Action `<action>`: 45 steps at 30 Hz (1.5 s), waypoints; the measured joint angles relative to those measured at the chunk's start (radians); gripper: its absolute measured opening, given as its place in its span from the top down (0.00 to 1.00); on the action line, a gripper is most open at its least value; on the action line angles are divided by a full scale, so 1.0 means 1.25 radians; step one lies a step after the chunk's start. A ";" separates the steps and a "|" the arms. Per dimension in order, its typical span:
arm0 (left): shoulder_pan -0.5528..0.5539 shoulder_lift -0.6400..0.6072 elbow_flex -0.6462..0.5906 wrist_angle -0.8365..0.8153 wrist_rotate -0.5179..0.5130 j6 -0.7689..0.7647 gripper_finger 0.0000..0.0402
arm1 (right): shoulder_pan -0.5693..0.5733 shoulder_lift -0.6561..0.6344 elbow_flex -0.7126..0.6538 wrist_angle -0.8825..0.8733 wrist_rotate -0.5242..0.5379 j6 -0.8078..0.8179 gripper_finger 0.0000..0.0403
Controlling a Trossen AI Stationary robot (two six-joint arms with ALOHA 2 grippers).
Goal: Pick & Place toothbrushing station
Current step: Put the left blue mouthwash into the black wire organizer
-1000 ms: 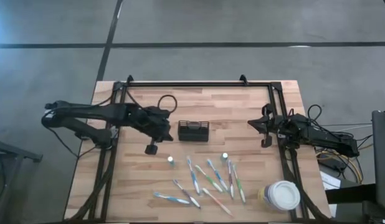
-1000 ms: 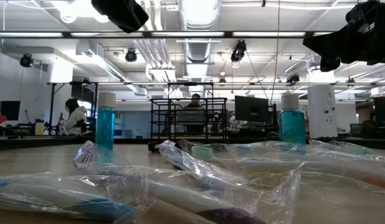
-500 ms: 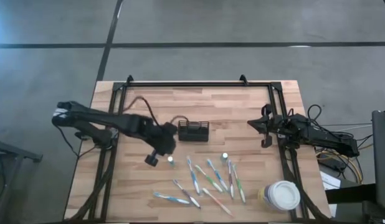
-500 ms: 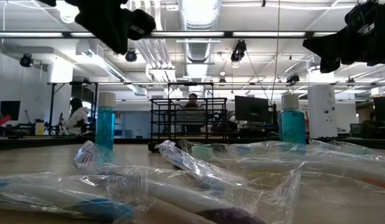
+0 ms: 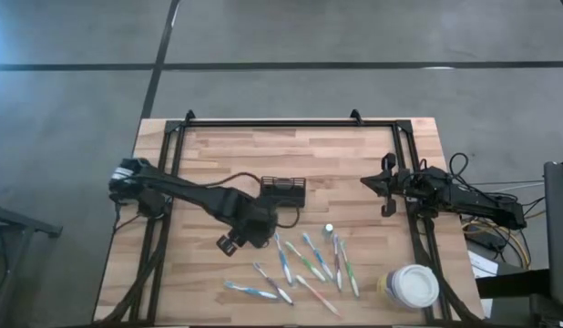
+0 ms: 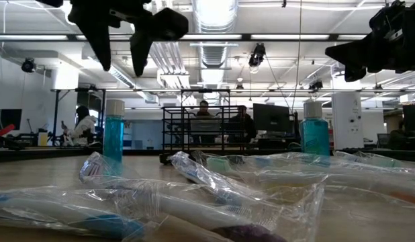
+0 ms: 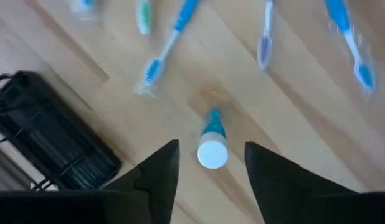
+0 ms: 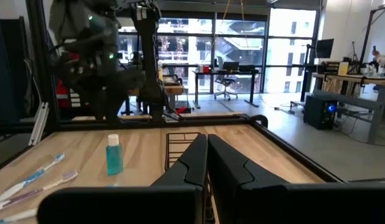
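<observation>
nearby, loose toothbrushes (image 5: pixel 304 264) (caddy (image 5: pixel 283 190) beside)

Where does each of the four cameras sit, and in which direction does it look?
High view: above the table, facing straight down; both arms, black wire-mesh caddy, toothbrushes.
Low view: at tabletop height, facing across wrapped toothbrushes into the room; left tool open above a blue bottle.
Left wrist view: on the left arm, facing down; its own open fingers flank a white-capped blue bottle, caddy beside.
Right wrist view: on the right arm, facing level across the table; its shut tool.
Shared: left wrist and high views both show the caddy.
</observation>
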 joint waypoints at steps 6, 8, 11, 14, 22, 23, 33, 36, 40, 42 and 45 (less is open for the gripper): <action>0.000 0.044 -0.001 -0.017 -0.024 0.077 0.50 | 0.000 0.001 0.000 0.000 0.000 -0.002 0.98; 0.000 0.050 -0.001 -0.016 -0.026 0.096 0.50 | 0.000 0.000 0.000 0.000 0.000 -0.002 0.98; 0.000 0.060 -0.003 -0.015 -0.029 0.121 0.50 | 0.000 0.001 0.000 -0.001 0.000 -0.002 0.98; 0.000 0.062 -0.014 -0.013 -0.033 0.141 0.50 | 0.000 0.001 0.000 -0.001 0.000 -0.002 0.98; 0.000 0.062 -0.054 -0.001 -0.040 0.147 0.50 | 0.000 0.001 0.000 -0.002 0.000 -0.002 0.98; 0.000 0.062 -0.056 0.002 -0.044 0.147 0.50 | 0.000 0.001 0.000 -0.002 0.000 -0.002 0.98; 0.000 0.061 -0.057 0.028 -0.049 0.173 0.50 | 0.000 0.001 0.000 -0.002 0.000 -0.002 0.98; 0.000 0.061 -0.057 0.028 -0.052 0.178 0.51 | 0.000 0.001 0.000 -0.002 0.000 -0.002 0.98; 0.000 0.060 -0.060 0.028 -0.052 0.181 0.57 | 0.000 0.000 0.000 -0.002 0.000 -0.002 0.98; 0.000 0.060 -0.066 0.028 -0.052 0.178 0.61 | 0.000 0.000 0.000 -0.002 0.000 -0.002 0.98; 0.000 0.060 -0.070 0.030 -0.048 0.170 0.65 | 0.000 0.000 0.000 -0.003 0.000 -0.002 0.98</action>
